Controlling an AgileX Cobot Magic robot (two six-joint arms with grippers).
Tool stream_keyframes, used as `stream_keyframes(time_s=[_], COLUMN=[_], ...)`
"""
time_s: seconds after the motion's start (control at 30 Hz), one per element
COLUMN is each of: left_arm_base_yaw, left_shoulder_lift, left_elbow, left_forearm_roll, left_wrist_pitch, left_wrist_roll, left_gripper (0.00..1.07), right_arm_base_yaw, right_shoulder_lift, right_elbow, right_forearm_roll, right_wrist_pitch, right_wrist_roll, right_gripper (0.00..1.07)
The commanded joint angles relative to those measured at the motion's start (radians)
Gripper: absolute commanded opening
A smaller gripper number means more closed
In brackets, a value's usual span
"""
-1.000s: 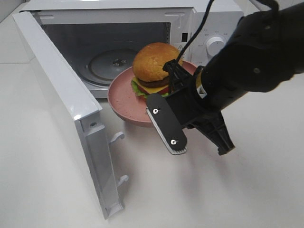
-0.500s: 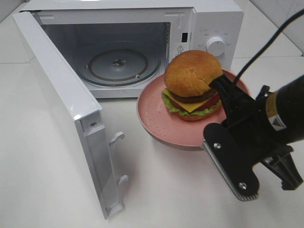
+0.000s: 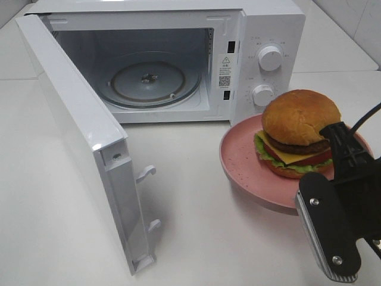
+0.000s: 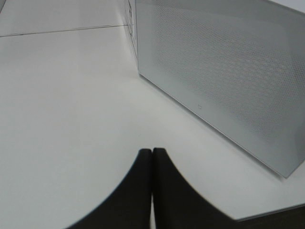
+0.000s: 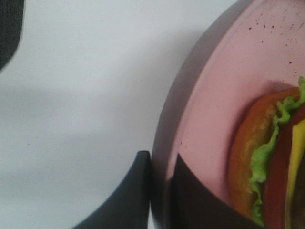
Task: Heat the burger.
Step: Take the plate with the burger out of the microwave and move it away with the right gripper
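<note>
From the high camera I see the microwave (image 3: 178,59) at twelve o'clock, its door (image 3: 83,143) swung wide toward eight o'clock. Inside the cavity sits only the glass turntable (image 3: 149,80), with nothing on it. The pink plate (image 3: 247,164) is at four o'clock, outside the oven and just in front of its control panel (image 3: 265,74). On the plate rests the burger (image 3: 297,134), upright, bun on top, its stack axis vertical; cheese, tomato and lettuce edges face me. The burger sits roughly at the plate's centre. My right gripper (image 3: 351,179) comes in from five o'clock, its black body low in the corner, reaching up to the plate's rim at the near right. I cannot tell from here whether the plate touches the table (image 3: 208,238) or hangs just above it.

Left wrist camera: my left gripper (image 4: 152,162) has its two fingers (image 4: 140,191) pressed together with nothing between them. It points over bare table toward the perforated face of the door (image 4: 224,81), well apart from it.

Right wrist camera: the right gripper (image 5: 159,164) pinches the plate (image 5: 224,95) by its rim, one finger under the edge and the other on the plate's upper face, with the rim running between them. The burger (image 5: 271,157) lies just beyond the inner finger, lettuce frill and bottom bun nearest, not touching the finger as far as I can see.
</note>
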Motion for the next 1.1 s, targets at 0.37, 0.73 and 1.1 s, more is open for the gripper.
stream_keyframes(time_s=[0.37,0.73,1.1], left_arm_base_yaw=[-0.001,-0.001,-0.001], left_shoulder_lift=[-0.005,-0.005,-0.005], left_elbow=[0.002,0.002,0.002], left_forearm_roll=[-0.002,-0.002,-0.002], left_wrist_pitch=[-0.013,-0.013,-0.013], left_wrist_roll=[0.002,0.002,0.002], left_gripper=[0.0,0.0,0.0], right_arm_base_yaw=[-0.006,-0.006,-0.184], right_shoulder_lift=[0.02,0.245,0.465], right_elbow=[-0.006,-0.009,-0.109], right_forearm_roll=[-0.227,-0.496,-0.516], right_wrist_pitch=[0.018,0.027,-0.03], right_wrist_roll=[0.512,0.944,1.148], right_gripper=[0.0,0.0,0.0])
